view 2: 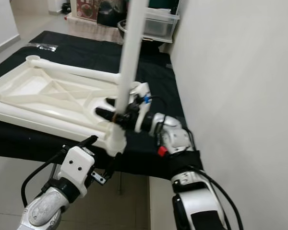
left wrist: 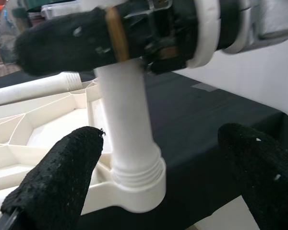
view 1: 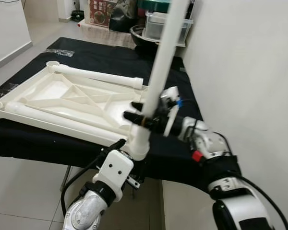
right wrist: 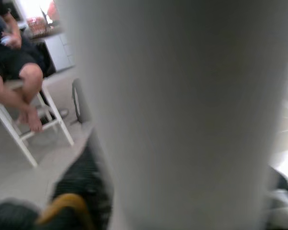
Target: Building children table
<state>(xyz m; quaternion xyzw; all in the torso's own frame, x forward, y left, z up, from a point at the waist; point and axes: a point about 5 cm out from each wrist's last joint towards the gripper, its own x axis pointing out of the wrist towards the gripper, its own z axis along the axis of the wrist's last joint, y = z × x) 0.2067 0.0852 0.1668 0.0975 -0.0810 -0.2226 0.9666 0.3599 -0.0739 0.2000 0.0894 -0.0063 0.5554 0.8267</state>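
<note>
Black and coarsely textured, the two long fingers of the right gripper were clamped around a smooth white plastic leg, a round tube that stood nearly upright. Just below that grip, the tube's ribbed lower end sat in a round corner socket of the upturned tabletop. Under the socket, at the near edge of the work surface, the left gripper waited with its padded fingers spread wide on either side of the tube's base, touching nothing.

Away from the grippers, the tabletop lay underside up, a pale moulded slab with raised ribs forming triangles. Two more white legs lay across it, one along its far edge and one along its near edge. All of it rested on a black cloth-covered bench. A plain white wall ran along the right gripper's side. Beyond the bench stood a clear plastic bin. In the right wrist view, a person sat on a white chair, bare legs crossed.
</note>
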